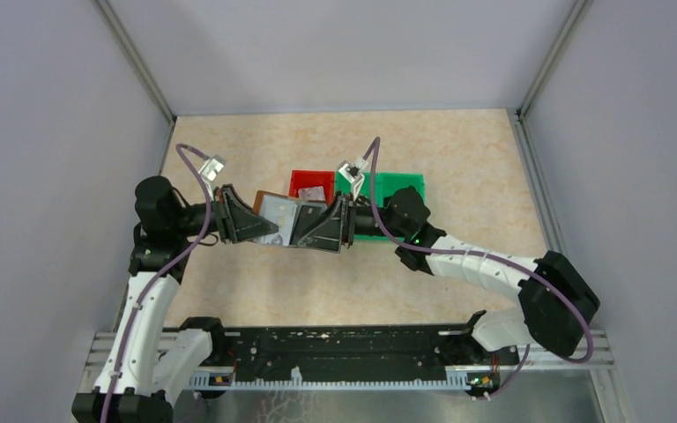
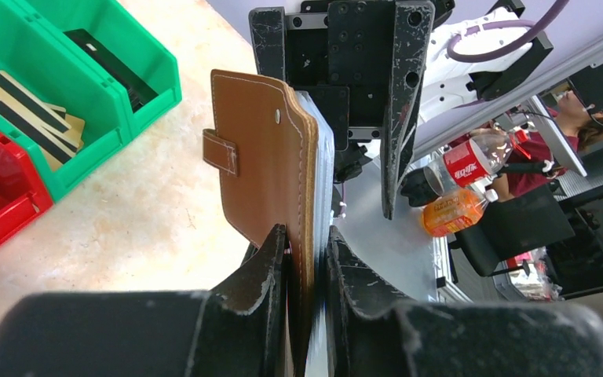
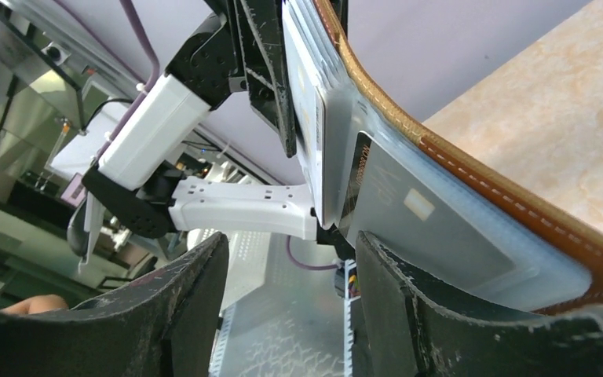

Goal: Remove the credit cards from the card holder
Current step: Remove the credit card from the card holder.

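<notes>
The brown card holder (image 2: 259,157) is held roughly flat above the table, and my left gripper (image 2: 308,243) is shut on its left edge. In the top view the holder (image 1: 275,210) sits between both grippers. Its pale inner side faces up, and my right gripper (image 3: 290,251) is open with nothing between its fingers. One right finger (image 3: 392,306) rests close against the clear pocket. A grey credit card (image 3: 432,228) lies in that pocket, with another card's dark edge (image 3: 359,177) beside it. Gold credit cards with dark stripes (image 2: 23,102) lie in the green bin (image 2: 137,102).
A red bin (image 1: 310,181) and the green bin (image 1: 405,185) stand side by side just behind the grippers. The red bin (image 2: 8,204) holds whitish scraps. Grey walls close in the table on three sides.
</notes>
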Motion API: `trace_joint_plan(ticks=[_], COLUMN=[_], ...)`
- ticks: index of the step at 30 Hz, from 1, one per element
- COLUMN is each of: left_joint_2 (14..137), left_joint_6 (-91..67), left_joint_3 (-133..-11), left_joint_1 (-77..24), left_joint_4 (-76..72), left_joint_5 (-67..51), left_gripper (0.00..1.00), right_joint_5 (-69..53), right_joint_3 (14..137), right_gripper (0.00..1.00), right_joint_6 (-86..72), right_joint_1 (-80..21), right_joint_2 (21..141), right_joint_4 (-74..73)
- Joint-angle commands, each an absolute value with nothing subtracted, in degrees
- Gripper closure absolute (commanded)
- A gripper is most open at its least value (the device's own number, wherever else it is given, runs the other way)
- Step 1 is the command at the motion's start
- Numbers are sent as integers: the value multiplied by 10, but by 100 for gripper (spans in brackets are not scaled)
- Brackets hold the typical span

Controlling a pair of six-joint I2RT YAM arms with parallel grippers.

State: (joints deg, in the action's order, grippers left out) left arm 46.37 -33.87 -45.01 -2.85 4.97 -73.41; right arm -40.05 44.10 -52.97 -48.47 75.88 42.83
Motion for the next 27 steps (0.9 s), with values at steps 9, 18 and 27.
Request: trace_joint_plan(ticks=[9,18,27], left_joint_2=[445,442,440], left_joint_6=[-393,-391,-396], left_joint_3=[-464,-457,-460], left_joint_1=[-30,-30,-30], left_joint_4=[-12,-16,-16], left_joint_5=[-784,-778,-778], left_gripper=[100,100,100], right_joint_5=[-413,-410,-406], right_joint_3=[449,472,499], right_gripper=[42,46,51], right_joint_6=[-603,-618,-627], right_joint_1=[-482,-495,-514], right_joint_2=[787,810,841], right_joint_4=[565,586,599])
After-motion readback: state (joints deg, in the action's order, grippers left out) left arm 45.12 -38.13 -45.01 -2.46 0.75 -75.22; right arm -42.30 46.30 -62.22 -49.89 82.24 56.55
